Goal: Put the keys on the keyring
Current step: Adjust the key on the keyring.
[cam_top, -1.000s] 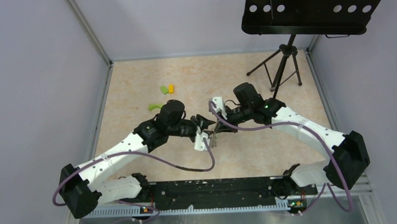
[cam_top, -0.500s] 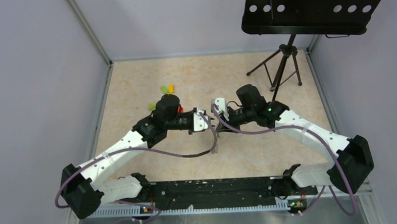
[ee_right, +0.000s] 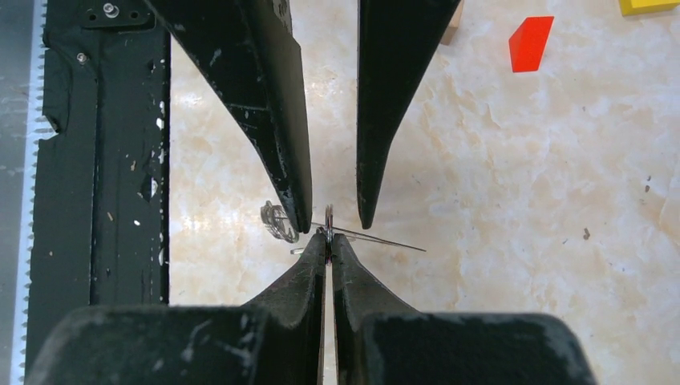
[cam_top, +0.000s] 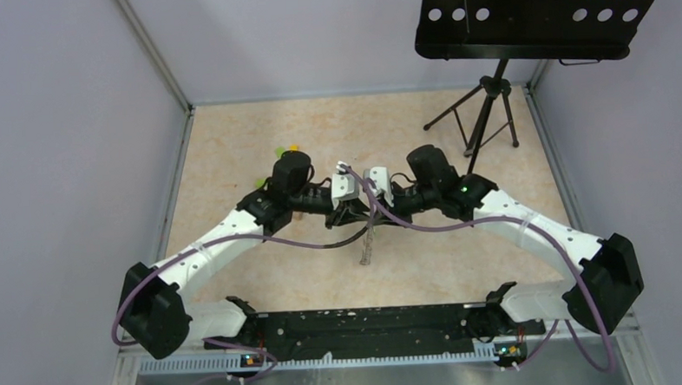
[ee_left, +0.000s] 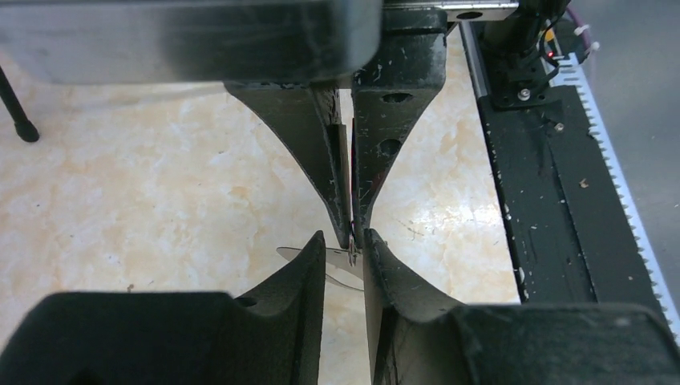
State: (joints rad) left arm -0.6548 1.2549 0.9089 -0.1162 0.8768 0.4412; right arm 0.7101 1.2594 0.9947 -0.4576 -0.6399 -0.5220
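Note:
My two grippers meet tip to tip at the table's middle. My right gripper is shut on a thin metal piece. A thin dark line, seemingly a flat key seen edge-on, runs through its tips. My left gripper is open, its fingers straddling the right gripper's tips. In the left wrist view a flat silver key shows just behind my left gripper. A small silver coil sits by the left finger. A grey strip, probably keys, hangs below the grippers.
A red block and a yellow block lie beyond the grippers; green and yellow blocks show behind the left arm. A music stand's tripod is at the back right. The black base rail runs along the near edge.
My left gripper has swung back and to the right, turned, and closed in on the right gripper's tips. The right gripper has stayed almost still, shut.

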